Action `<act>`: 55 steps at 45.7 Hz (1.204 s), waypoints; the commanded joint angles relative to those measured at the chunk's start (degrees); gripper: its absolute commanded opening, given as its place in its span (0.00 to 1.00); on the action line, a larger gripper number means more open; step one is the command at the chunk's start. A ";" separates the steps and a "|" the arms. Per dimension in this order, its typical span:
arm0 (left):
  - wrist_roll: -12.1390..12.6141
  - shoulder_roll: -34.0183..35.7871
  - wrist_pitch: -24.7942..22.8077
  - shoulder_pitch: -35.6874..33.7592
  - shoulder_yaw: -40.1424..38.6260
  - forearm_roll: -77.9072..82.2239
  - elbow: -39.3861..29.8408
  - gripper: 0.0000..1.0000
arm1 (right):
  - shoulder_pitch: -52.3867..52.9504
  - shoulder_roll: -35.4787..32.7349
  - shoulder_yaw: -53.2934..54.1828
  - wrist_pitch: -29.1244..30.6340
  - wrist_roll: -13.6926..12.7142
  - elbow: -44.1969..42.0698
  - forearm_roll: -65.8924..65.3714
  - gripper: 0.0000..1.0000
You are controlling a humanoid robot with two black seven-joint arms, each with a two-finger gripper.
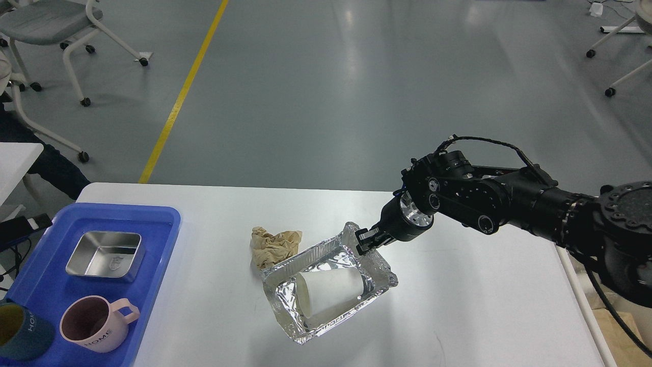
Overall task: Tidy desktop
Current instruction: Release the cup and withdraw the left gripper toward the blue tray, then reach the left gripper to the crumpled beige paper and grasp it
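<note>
Right arm [509,201] reaches in from right, wrist angled down-left; jaws closed. Left arm just in view at the left edge.

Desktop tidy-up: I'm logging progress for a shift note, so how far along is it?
Not done yet: the steel tin, pink mug and a dark mug sit in the blue tray. In hand: the right gripper pinches the far rim of the foil tray, which holds a tipped paper cup. Left: the crumpled brown paper is still on the desktop, and that tray is held above it.

"HOME" reads on the pink mug [97,323], and again on the dark teal mug [23,331] just left of it.
</note>
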 commanded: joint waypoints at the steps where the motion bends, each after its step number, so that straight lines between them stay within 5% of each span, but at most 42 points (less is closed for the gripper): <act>1: -0.42 -0.66 -0.02 1.61 -0.06 0.76 -1.73 0.69 | 0.13 -0.01 0.00 0.00 -0.01 0.00 -0.02 0.00; 12: 0.37 -1.98 -7.57 3.11 -0.33 3.66 -6.13 0.74 | 0.05 -0.10 -0.08 -0.09 -0.01 0.00 -0.02 0.00; 28: 2.83 -3.55 -7.32 2.67 -0.59 3.75 -6.39 0.75 | -0.04 0.16 -0.17 -0.35 -0.01 0.00 -0.11 0.00; 37: 4.49 -16.99 -4.50 2.14 -2.44 3.92 -2.18 0.75 | 0.22 0.51 -0.17 -0.44 -0.01 0.09 -0.11 0.00; 55: 5.99 -44.42 -4.85 -1.02 -1.56 4.36 20.84 0.76 | 0.31 0.16 -0.09 -0.96 -0.01 0.09 -0.02 0.00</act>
